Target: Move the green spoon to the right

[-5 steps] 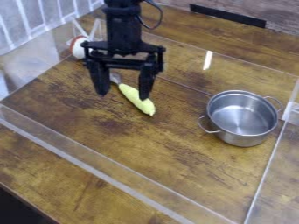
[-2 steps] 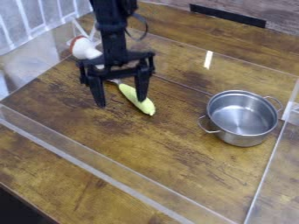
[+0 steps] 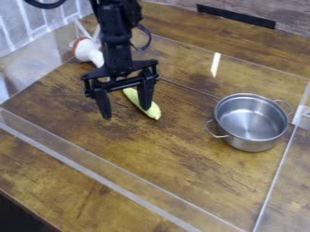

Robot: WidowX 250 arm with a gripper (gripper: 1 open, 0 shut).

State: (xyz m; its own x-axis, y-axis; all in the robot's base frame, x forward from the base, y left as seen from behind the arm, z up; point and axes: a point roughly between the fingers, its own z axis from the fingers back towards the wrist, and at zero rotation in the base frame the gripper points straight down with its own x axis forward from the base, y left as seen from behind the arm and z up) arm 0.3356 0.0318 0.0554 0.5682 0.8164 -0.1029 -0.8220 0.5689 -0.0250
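Observation:
The green spoon (image 3: 140,102) lies on the wooden table, its thick yellow-green handle pointing toward the lower right; its upper end is hidden behind the gripper. My black gripper (image 3: 126,111) hangs straight down over it, open, with one finger (image 3: 104,107) to the spoon's left and the other finger (image 3: 148,101) at its right side. Nothing is held between the fingers, and whether they touch the table I cannot tell.
A shiny steel pot (image 3: 251,120) stands on the right of the table. A white and red object (image 3: 83,50) sits at the back left, behind the arm. A clear acrylic wall (image 3: 145,195) borders the table's front and right side.
The gripper has shifted left and down, turning a little, so that its open fingers now straddle the spoon. The spoon and the pot have stayed where they were.

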